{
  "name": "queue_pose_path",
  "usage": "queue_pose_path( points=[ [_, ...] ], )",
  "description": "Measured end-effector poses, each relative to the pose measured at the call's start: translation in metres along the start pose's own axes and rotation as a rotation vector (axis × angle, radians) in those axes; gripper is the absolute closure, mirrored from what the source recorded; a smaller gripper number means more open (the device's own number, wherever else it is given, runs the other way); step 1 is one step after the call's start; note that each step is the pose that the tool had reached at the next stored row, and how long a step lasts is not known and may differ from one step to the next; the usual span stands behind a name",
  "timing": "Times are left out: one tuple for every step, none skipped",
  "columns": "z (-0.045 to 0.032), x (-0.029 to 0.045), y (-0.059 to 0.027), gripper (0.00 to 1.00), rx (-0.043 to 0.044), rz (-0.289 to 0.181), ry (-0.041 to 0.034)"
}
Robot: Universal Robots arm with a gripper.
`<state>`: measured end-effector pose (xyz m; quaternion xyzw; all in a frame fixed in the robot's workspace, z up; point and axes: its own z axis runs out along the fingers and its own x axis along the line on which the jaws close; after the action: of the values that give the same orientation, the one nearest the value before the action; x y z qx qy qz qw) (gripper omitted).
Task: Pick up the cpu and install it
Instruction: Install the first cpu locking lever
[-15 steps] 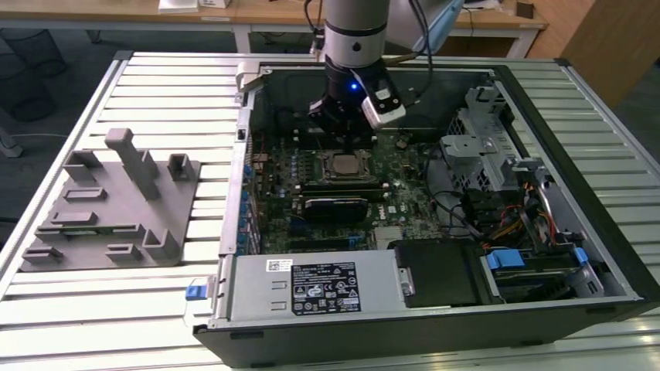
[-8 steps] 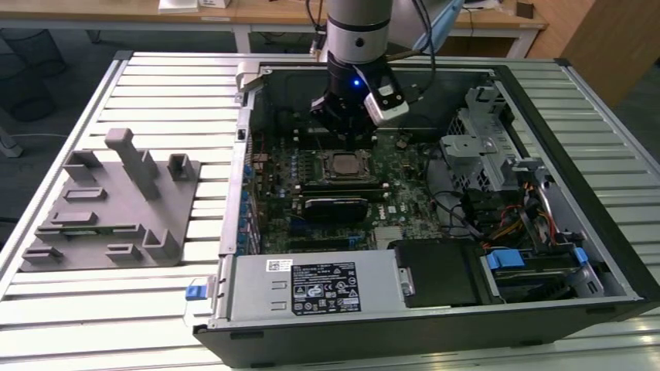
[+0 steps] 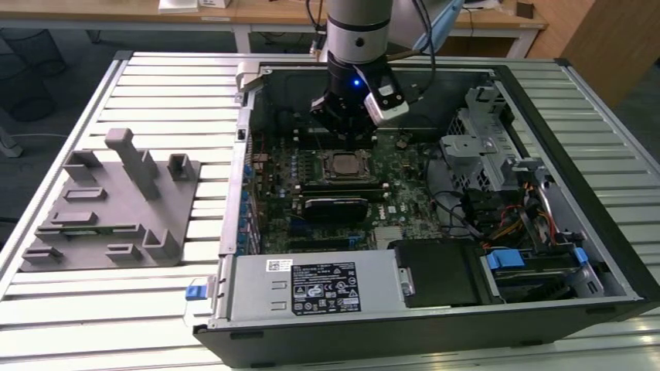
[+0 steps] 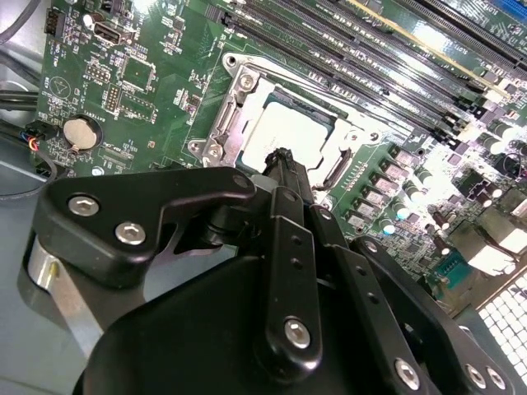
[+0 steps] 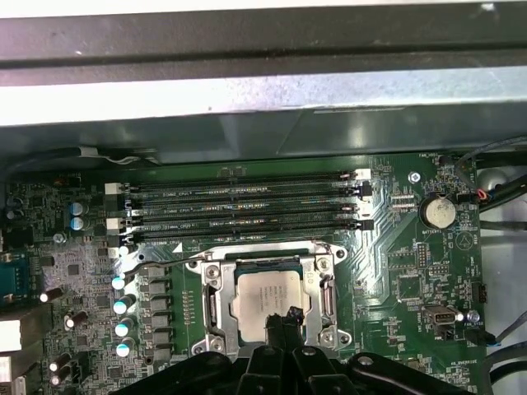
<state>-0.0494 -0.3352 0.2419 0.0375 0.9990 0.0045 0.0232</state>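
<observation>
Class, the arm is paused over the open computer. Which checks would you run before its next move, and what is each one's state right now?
1. Chip lying flat inside the socket frame: ok.
2. End effector empty, fingertips together: ok.
3. End effector lined up over the chip's edge: ok.
4. End effector clear of the chip's surface: cannot tell.
5. Socket frame clamped down on the chip: cannot tell.
6. Computer case open on top for access: ok.

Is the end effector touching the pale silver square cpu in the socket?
Cannot tell. In the first wrist view the end effector overlaps the edge of the pale silver square cpu, hiding any contact or gap beneath it.
</observation>
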Motion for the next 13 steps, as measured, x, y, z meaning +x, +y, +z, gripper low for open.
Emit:
queue_pose_path(
  points=[
    [0.0000,0.0000,0.0000,0.89,0.0000,0.000,0.0000],
    [0.0000,0.0000,0.0000,0.89,0.0000,0.000,0.0000],
    [0.0000,0.0000,0.0000,0.89,0.0000,0.000,-0.0001],
    [0.0000,0.0000,0.0000,0.89,0.0000,0.000,0.0000],
    [0.0000,0.0000,0.0000,0.89,0.0000,0.000,0.0000],
    [-0.0001,0.0000,0.0000,0.89,0.0000,0.000,0.0000],
    [-0.0001,0.0000,0.0000,0.89,0.0000,0.000,0.0000],
    [-0.0001,0.0000,0.0000,0.89,0.0000,0.000,-0.0001],
    [-0.0001,0.0000,0.0000,0.89,0.0000,0.000,0.0000],
    [-0.0001,0.0002,0.0000,0.89,0.0000,0.000,0.0000],
    [-0.0002,0.0012,-0.0001,0.89,0.0002,0.000,0.0001],
    [-0.0003,0.0028,-0.0003,0.89,0.0002,0.000,0.0001],
    [-0.0004,0.0051,-0.0004,0.89,0.0001,0.000,0.0000]
  ],
)
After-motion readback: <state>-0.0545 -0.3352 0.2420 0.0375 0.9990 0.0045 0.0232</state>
